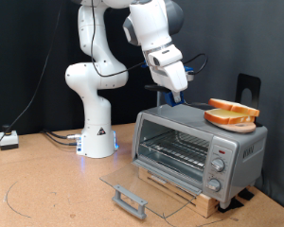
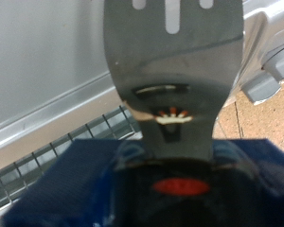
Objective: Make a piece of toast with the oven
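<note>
The silver toaster oven [image 1: 201, 145] stands on a wooden board with its glass door [image 1: 133, 194] dropped open and its wire rack [image 1: 175, 149] bare. Two near-identical bread slices [image 1: 232, 113] lie stacked on the oven's roof at the exterior view's right; I cannot tell which is the piece of toast. My gripper [image 1: 179, 90] hangs above the roof's left rear, left of the slices, shut on a metal spatula [image 2: 175, 57] with a slotted blade. In the wrist view the gripper [image 2: 175, 184] shows blue around the spatula's neck, with the oven's rack [image 2: 47, 156] behind.
The arm's white base [image 1: 95, 132] stands left of the oven with cables [image 1: 47, 135] on the brown table. A black stand [image 1: 248, 90] rises behind the oven. The oven's knobs [image 1: 218, 165] are on its right front.
</note>
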Motion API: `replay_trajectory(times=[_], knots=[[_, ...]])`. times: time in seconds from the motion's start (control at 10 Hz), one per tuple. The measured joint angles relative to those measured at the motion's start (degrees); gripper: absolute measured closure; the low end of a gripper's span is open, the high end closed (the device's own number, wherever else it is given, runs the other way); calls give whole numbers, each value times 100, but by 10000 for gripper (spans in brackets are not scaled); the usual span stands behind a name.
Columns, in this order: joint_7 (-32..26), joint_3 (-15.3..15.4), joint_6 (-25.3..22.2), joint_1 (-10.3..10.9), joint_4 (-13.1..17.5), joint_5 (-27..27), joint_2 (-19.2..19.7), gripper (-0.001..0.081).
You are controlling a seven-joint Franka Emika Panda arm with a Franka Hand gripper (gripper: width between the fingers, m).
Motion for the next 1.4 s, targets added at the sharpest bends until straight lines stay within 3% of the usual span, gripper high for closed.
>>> replay_trajectory(times=[0.9, 1.4], knots=[[21, 15, -145, -123, -86, -238, 38, 410], [505, 367, 21, -121, -33, -256, 250, 410]])
